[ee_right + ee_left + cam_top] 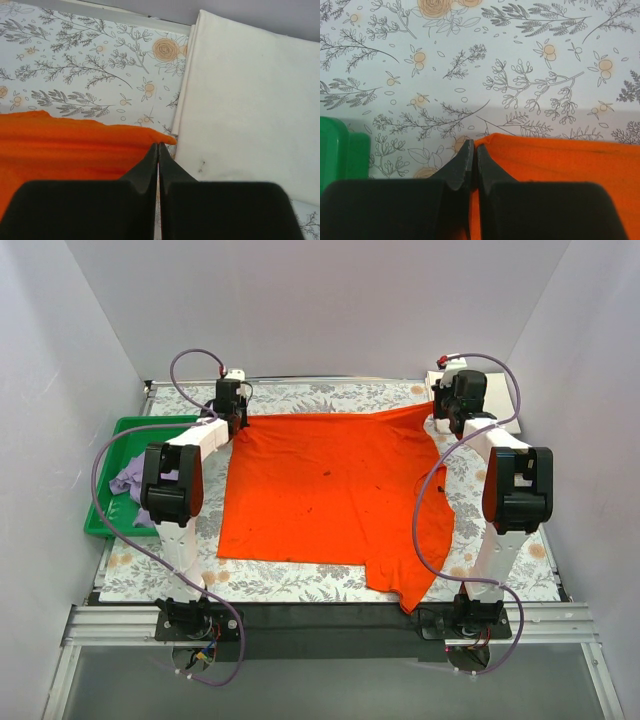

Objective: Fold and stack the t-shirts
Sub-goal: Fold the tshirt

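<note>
The bright orange t-shirt (330, 490) lies spread flat on the flower-patterned table cover, with one flap hanging over the near right edge. My left gripper (237, 420) is shut on its far left corner, and orange cloth (560, 155) shows between the jaws of this gripper (474, 145). My right gripper (438, 418) is shut on the far right corner (65, 145), pinching it at the tips of the gripper (158, 146). The far edge runs taut between them. The cream-white t-shirt (250, 110) lies folded at the far right (508, 400). The pale lilac t-shirt (128, 480) lies crumpled in the tray.
The green plastic tray (130, 430) stands at the table's left edge, and its corner shows in the left wrist view (335, 145). White walls close in the back and both sides. The arm bases stand at the near edge.
</note>
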### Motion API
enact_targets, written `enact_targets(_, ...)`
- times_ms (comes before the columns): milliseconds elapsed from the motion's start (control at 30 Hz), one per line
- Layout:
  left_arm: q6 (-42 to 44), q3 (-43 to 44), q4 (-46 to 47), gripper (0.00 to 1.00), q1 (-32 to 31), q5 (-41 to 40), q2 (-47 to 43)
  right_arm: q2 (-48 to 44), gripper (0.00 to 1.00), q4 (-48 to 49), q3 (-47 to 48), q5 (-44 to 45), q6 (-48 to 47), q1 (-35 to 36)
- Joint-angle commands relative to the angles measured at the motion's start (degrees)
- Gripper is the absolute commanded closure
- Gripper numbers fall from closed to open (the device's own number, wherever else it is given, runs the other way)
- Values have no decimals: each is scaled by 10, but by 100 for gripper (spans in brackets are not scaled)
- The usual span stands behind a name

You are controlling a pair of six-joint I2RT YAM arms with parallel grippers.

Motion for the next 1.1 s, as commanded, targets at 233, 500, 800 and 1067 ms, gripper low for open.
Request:
enact_targets(233, -7, 52, -23, 100, 17, 6, -4, -9, 99, 0, 52, -21, 27, 0)
enact_targets(500, -33, 40, -73, 100, 17, 17, -38, -53, 99, -79, 45, 16, 30, 6)
enact_targets(800, -60, 10, -130, 100, 17, 27, -83, -112, 99, -165, 22, 30, 48, 19)
enact_targets(1067, -72, -11, -174, 100, 17, 18, -121, -164, 99, -219, -8, 53, 73, 32)
